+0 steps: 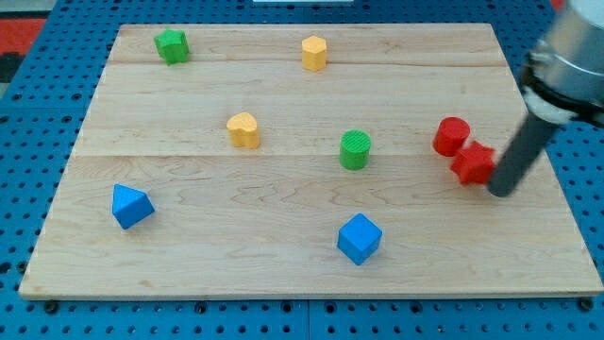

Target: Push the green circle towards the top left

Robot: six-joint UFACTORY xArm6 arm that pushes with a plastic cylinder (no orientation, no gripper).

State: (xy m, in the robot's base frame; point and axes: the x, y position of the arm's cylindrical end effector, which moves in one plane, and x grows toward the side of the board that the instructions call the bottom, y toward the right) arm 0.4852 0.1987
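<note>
Wooden surface (283, 255) on blue pegboard (28, 113). Green circle (355, 149) sits just right of board centre, upright, nothing touching it. My tip (500, 192) is at the view's right, well apart from the green circle at its 4 o'clock, touching or just beside the red block (473, 162) at that block's 4 o'clock. Red cylinder (451, 136) touches that red block at its 10 o'clock. No pincer on this arm, only the dark rod, so no clenched or released state to tell. Yellow heart-like block (243, 129) is at 9 o'clock of the green circle, yellow block (314, 53) at 11 o'clock, green star-like block (172, 45) far at 10 o'clock. Blue cube (359, 238) at 6 o'clock, blue triangle-like block (130, 206) at 8 o'clock.
</note>
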